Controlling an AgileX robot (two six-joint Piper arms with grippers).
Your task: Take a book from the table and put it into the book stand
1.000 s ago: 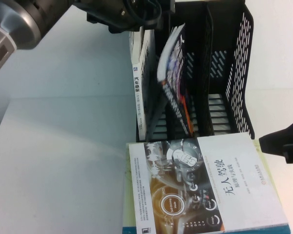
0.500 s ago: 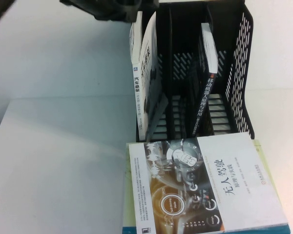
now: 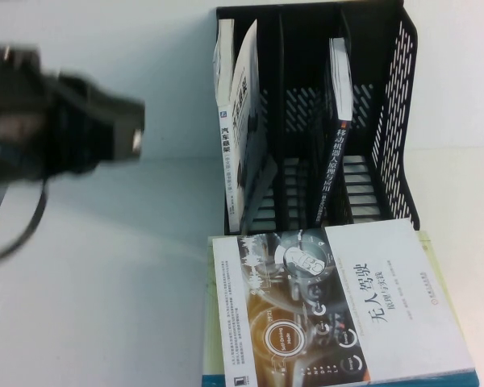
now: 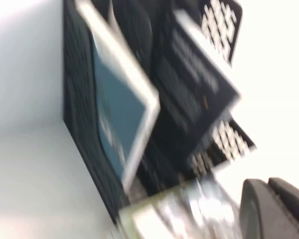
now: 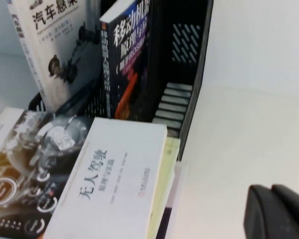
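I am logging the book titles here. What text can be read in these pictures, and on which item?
"无人驾驶" on the white book lying on the table.
"汽车悬架" on the upright white-spined book in the book stand.
"移动机器人", then "原理与", on the black book.
Smaller print: unreadable.
Left gripper and right gripper: no text.
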